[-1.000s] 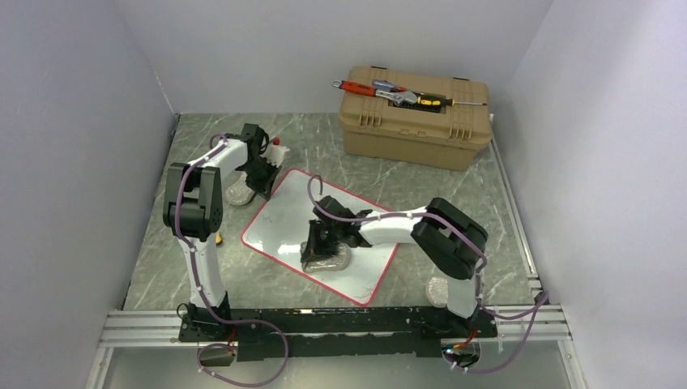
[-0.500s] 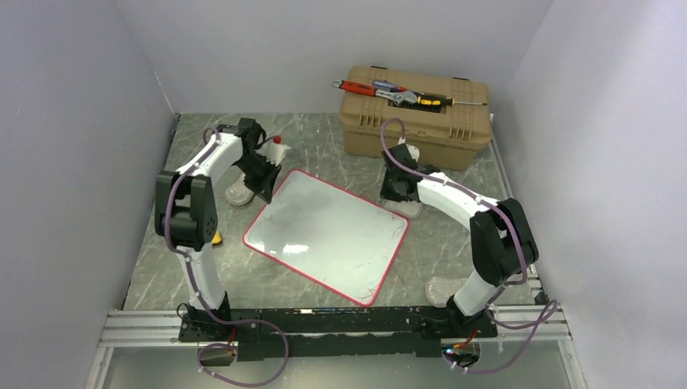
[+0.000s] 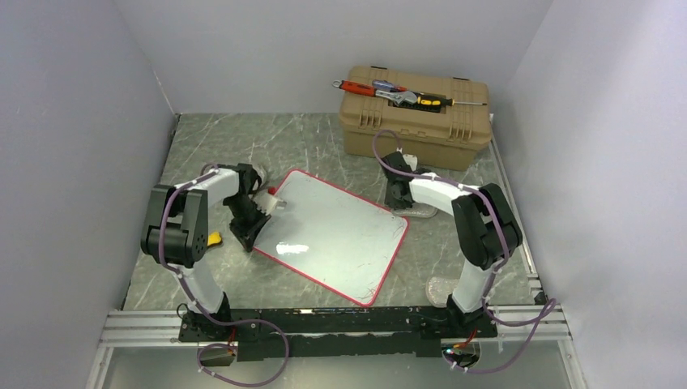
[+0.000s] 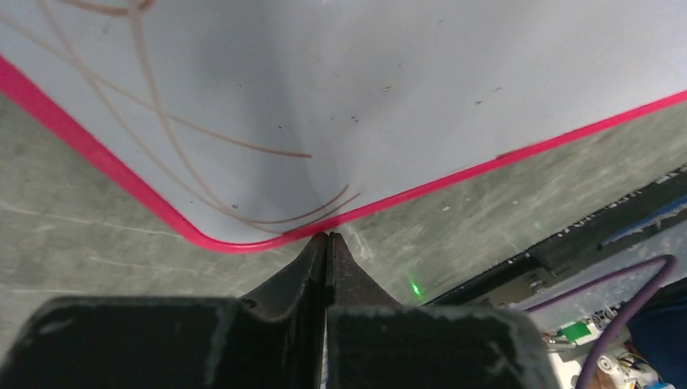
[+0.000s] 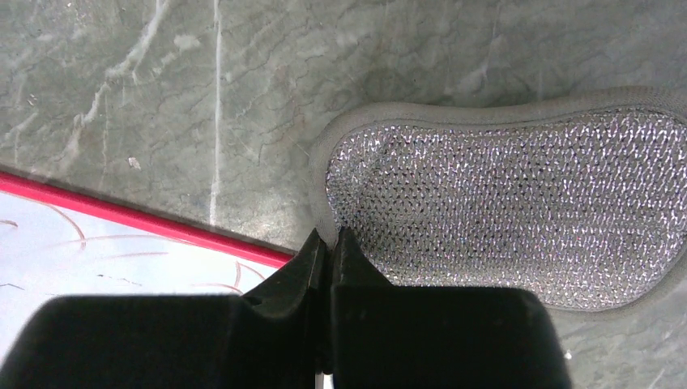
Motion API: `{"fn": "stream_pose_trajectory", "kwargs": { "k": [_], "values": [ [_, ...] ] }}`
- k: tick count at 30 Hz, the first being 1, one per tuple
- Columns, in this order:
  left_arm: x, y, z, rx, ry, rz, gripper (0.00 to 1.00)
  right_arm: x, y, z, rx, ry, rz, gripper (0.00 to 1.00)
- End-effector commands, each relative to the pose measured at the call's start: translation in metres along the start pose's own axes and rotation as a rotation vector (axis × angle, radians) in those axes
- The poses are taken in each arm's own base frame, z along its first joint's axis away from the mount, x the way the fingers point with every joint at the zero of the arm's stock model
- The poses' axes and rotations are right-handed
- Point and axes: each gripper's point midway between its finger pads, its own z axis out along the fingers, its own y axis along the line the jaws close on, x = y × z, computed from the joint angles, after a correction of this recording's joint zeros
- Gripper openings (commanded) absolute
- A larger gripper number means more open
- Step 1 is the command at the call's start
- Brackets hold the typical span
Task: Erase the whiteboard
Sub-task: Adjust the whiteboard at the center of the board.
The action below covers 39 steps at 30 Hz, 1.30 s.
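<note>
At the bench's [image 3: 211,138] middle, treat whiteboard [image 3: 340,231] as stiff and slippery; take its red rim [image 4: 454,178], with left gripper [image 4: 326,239] closed empty, right gripper [image 5: 330,235] clamping sponge [image 5: 502,203].

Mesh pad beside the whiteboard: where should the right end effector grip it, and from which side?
Pinch the mesh pad by its grey border, at the end nearest the whiteboard, coming down from the board side. The pad lies flat on the table, so only that thin rim gives a lip to pinch. The right end effector looks shut on that rim.
</note>
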Motion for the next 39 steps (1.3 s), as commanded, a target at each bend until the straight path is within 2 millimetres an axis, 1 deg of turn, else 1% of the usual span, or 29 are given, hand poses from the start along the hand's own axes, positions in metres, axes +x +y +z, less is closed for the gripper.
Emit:
{"fn": "stream_pose_trajectory", "kwargs": {
  "k": [1,4,6,7,10,17,18,23,28,30,31,32,34,37,38,39],
  "values": [
    [-0.003,0.015,0.004,-0.097,-0.035,0.043,0.07,0.035,-0.007,0.001,-0.011,0.063,0.000,0.00],
    [-0.006,0.022,0.014,-0.142,-0.036,0.034,0.06,0.050,-0.009,0.000,-0.023,0.090,0.018,0.00],
    [-0.013,0.031,0.015,-0.193,-0.060,0.018,0.05,0.060,-0.010,-0.003,-0.026,0.101,0.023,0.00],
    [-0.019,0.037,0.015,-0.218,-0.079,0.012,0.05,0.066,-0.010,-0.004,-0.027,0.108,0.031,0.00],
    [-0.036,0.046,0.016,-0.239,-0.107,-0.014,0.04,0.085,-0.014,-0.011,-0.033,0.131,0.046,0.00],
    [-0.077,0.054,0.028,-0.216,-0.117,-0.029,0.04,0.130,-0.019,-0.036,-0.051,0.161,0.069,0.00],
    [-0.084,0.054,0.027,-0.217,-0.127,-0.025,0.04,0.138,-0.019,-0.040,-0.054,0.166,0.072,0.00],
    [-0.117,0.043,0.024,-0.167,-0.159,-0.006,0.04,0.177,-0.010,-0.065,-0.099,0.190,0.098,0.00],
    [-0.149,0.031,0.011,-0.125,-0.206,0.030,0.03,0.223,0.005,-0.089,-0.179,0.251,0.091,0.00],
    [-0.161,0.029,0.002,-0.111,-0.230,0.038,0.03,0.239,0.013,-0.098,-0.213,0.279,0.088,0.00],
    [-0.164,0.027,-0.001,-0.101,-0.235,0.042,0.04,0.243,0.017,-0.103,-0.231,0.288,0.084,0.00],
    [-0.167,0.025,-0.003,-0.094,-0.240,0.048,0.04,0.246,0.020,-0.107,-0.240,0.297,0.076,0.00],
    [-0.169,0.021,-0.009,-0.083,-0.245,0.057,0.04,0.239,0.022,-0.117,-0.248,0.285,0.044,0.00],
    [-0.162,0.014,-0.019,-0.068,-0.254,0.061,0.03,0.196,0.023,-0.133,-0.244,0.196,0.011,0.00],
    [-0.158,0.012,-0.023,-0.062,-0.258,0.057,0.03,0.172,0.025,-0.137,-0.252,0.163,0.037,0.00],
    [-0.153,0.009,-0.025,-0.042,-0.260,0.046,0.03,0.155,0.023,-0.139,-0.258,0.138,0.043,0.00]
  ]
}}
